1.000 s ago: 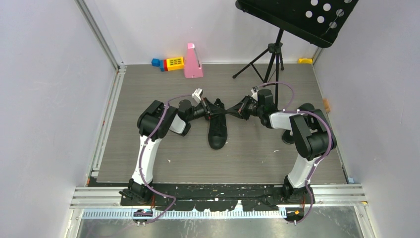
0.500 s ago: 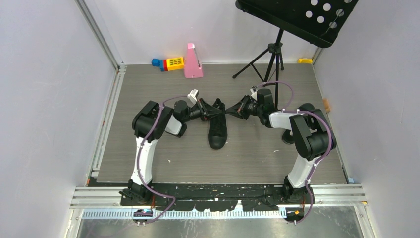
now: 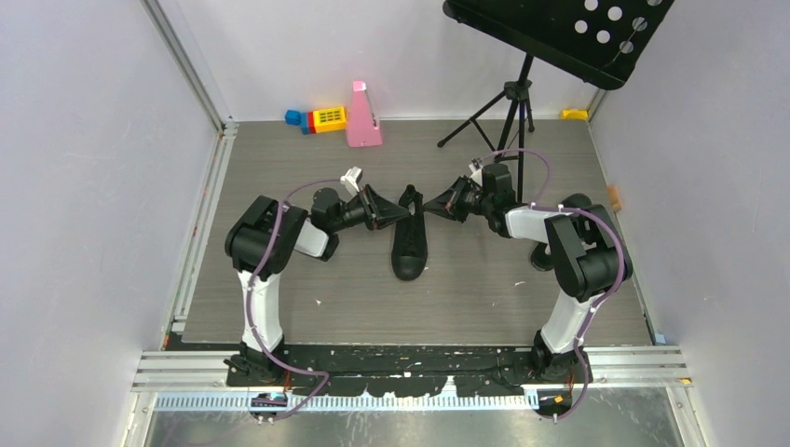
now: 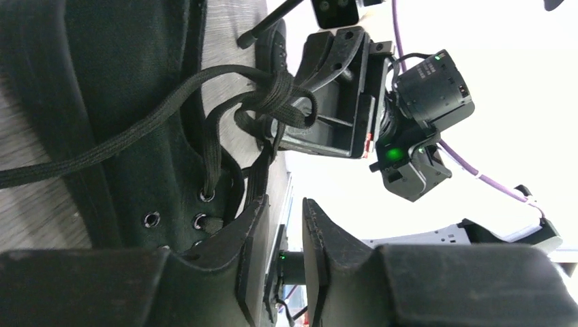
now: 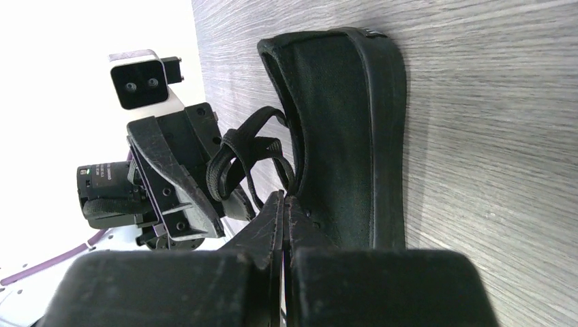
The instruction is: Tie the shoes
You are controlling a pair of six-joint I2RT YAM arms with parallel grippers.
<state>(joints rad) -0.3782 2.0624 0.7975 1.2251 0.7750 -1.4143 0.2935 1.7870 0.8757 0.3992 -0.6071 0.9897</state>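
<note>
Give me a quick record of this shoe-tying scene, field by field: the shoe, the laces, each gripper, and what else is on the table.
shoe: black canvas sneaker flat on grey wood-grain table, toe toward the arm bases
laces: thin black laces bunched in a tangle by the collar
left gripper: jaws apart, nothing between them, left of the collar
right gripper: shut on a lace strand, right of the collar
far edge: black tripod music stand, pink wedge-shaped block

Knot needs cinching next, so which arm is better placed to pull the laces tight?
Probably right. The right end effector is shut on the laces at the opening of the shoe, ready to pull. The left end effector sits beside the shoe, jaws apart, gripping nothing.
</note>
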